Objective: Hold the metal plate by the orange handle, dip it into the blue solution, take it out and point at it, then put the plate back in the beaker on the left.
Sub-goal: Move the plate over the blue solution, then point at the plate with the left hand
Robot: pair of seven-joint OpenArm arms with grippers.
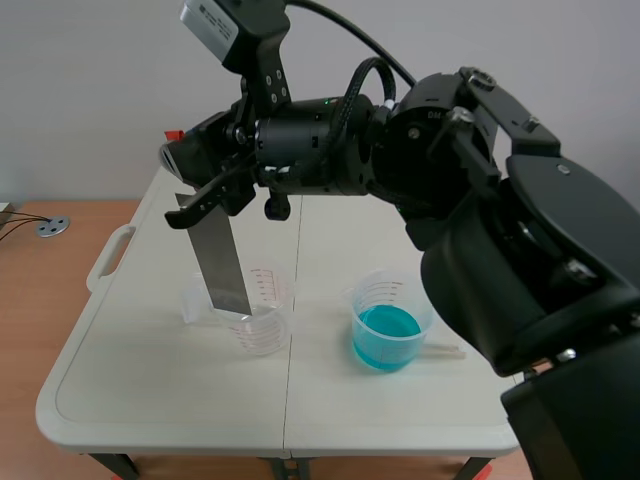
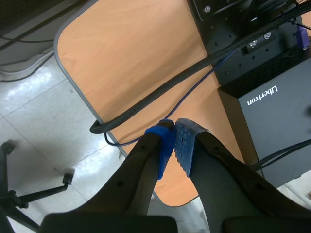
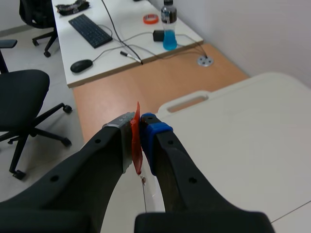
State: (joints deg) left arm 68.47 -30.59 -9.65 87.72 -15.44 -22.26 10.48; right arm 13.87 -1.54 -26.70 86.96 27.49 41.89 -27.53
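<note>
My right gripper (image 1: 203, 193) reaches across from the right and is shut on the orange handle (image 3: 136, 141) of the metal plate (image 1: 221, 255). The plate hangs nearly upright, tilted a little. Its lower end sits at the mouth of the clear left beaker (image 1: 262, 318), which has red markings. To the right of it stands the beaker of blue solution (image 1: 385, 335), apart from the plate. The left gripper (image 2: 174, 138) is shut on nothing, its blue pads pressed together, off the white table over a wooden desk (image 2: 136, 58). The left arm does not show in the scene view.
The white folding table (image 1: 150, 400) has a handle cut-out at its left edge (image 1: 108, 258). The lower edge of the blue beaker's clear handle shows beside it. A black box (image 2: 272, 116) and cables lie under the left gripper. An office chair (image 3: 24, 97) stands beyond the table.
</note>
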